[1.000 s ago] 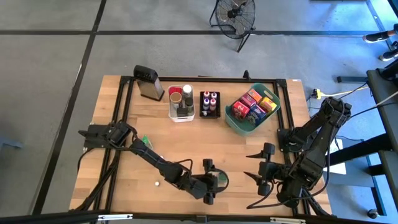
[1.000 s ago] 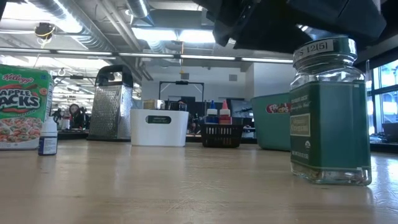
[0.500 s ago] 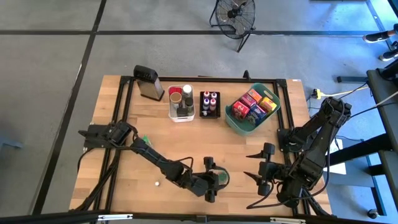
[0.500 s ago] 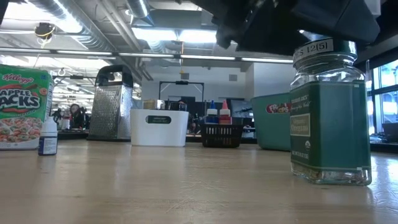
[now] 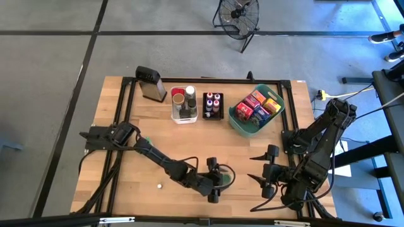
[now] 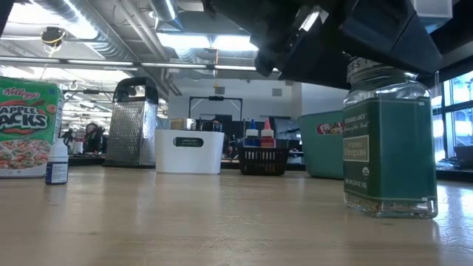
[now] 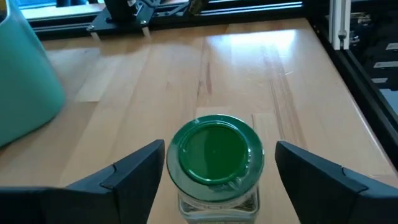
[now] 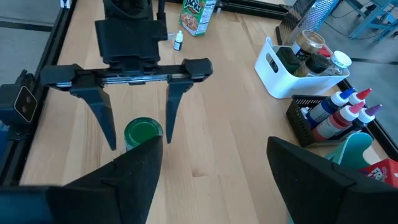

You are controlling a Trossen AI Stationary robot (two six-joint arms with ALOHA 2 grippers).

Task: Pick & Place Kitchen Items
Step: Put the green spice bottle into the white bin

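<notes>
A glass jar with a green lid and green label [image 5: 223,181] [image 6: 389,148] [image 7: 216,152] stands upright on its base on the wooden table near its front edge. My left gripper [image 5: 221,181] [image 7: 217,149] is open, one finger on each side of the jar's lid. A narrow gap shows at each finger. The right wrist view shows the jar [image 8: 143,132] between those fingers. My right gripper [image 5: 254,169] [image 8: 214,149] waits open above the table to the jar's right, holding nothing.
At the back stand a metal grater [image 5: 150,83], a white bin [image 5: 184,107] of jars, a black tray [image 5: 213,105] of bottles and a teal basket [image 5: 255,110] of boxes. A cereal box [image 6: 28,125] and a small dropper bottle [image 6: 57,162] stand at the left.
My left gripper has edged a little lower, further around the jar. In the low view its body now hides the jar's lid, which showed before. It stays open. The jar stands where it was.
</notes>
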